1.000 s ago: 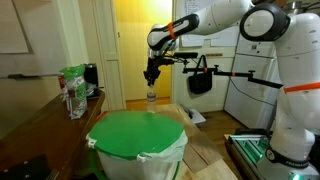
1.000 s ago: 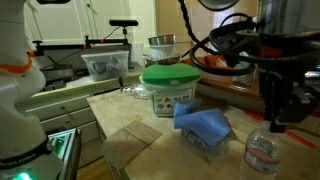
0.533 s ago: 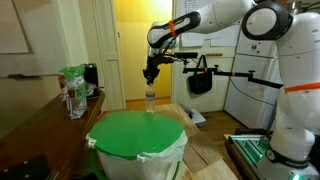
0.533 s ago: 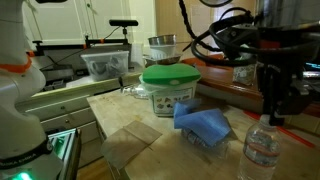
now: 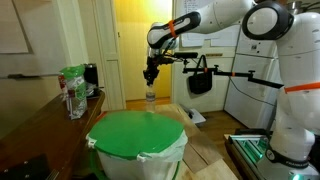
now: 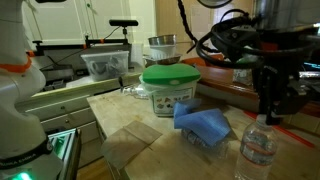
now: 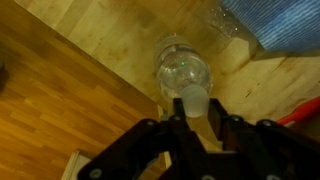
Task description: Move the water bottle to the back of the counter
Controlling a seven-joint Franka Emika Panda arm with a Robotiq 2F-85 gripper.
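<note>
In an exterior view the green-topped bin (image 5: 138, 135) fills the foreground at 6 o'clock, its lid on, so whatever is inside is hidden; a green-and-white bag (image 5: 72, 90) stands upright at 9 o'clock on the dark counter (image 5: 30, 130); the gripper (image 5: 151, 82) points straight down beyond the bin's far rim; the water bottle (image 5: 151, 96) hangs upright directly beneath it, its top between the fingers; there is open air on both sides of the bottle, and a black bag (image 5: 200, 80) hangs well apart at 3 o'clock.

In an exterior view the water bottle (image 6: 258, 148) stands upright at 4 o'clock, clear, its base cut off by the lower edge; the gripper (image 6: 266, 112) comes down onto its top; a blue cloth (image 6: 205, 125) lies just beside the bottle at its 9 o'clock, with the lidded bin (image 6: 170, 85) behind the cloth; a clear plastic tub (image 6: 103, 65) and a metal bowl (image 6: 160, 45) sit farther back, their contents too blurred to tell.

In the wrist view the bottle (image 7: 183, 70) is seen from above at centre; its white cap (image 7: 192, 98) sits between the two black fingers (image 7: 160, 130), which are closed in tight on it; a pale wooden surface (image 7: 110, 40) lies under the bottle; its edge runs diagonally close at 8 o'clock, with darker wood (image 7: 50, 120) beyond; the blue cloth (image 7: 285, 20) lies at 1 o'clock.
</note>
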